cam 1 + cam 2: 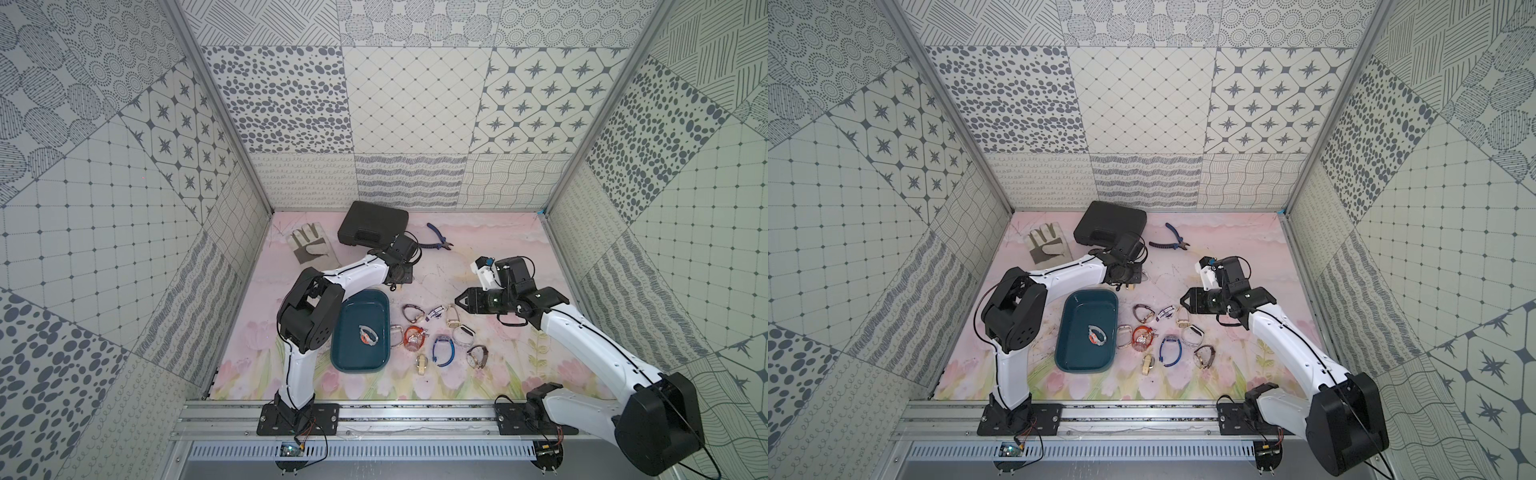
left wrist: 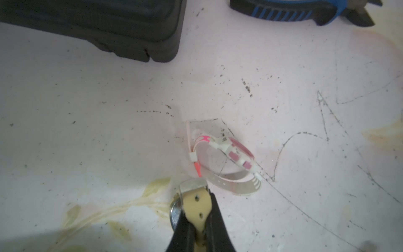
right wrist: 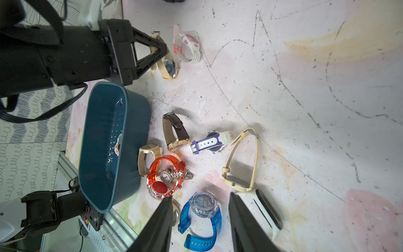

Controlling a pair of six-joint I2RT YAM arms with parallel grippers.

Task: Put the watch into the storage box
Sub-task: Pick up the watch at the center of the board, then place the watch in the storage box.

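L tool [image 3: 161, 48]: clenched on strap of cream-strapped wristwatch [image 3: 169, 65], low over scuffed pink tabletop [image 3: 305, 109]; can't tell if dial's lifted. Just ahead of its tips: pink-and-white plastic kids' watch [image 2: 226, 152]; farther ahead, black moulded plastic case [image 2: 98, 21] & blue-handled pliers [image 2: 283, 11]. Behind L tool, twd arm base, not touching: shallow dark teal plastic tray [image 1: 353, 316], holding one orange-and-grey strap watch [image 1: 368, 335]. R tool [image 3: 201, 195]: released, jaws apart, empty, hovering over loose watches; directly below, clear blue plastic watch [image 3: 202, 209]; white-and-black band watch [image 3: 266, 209] beside one finger.
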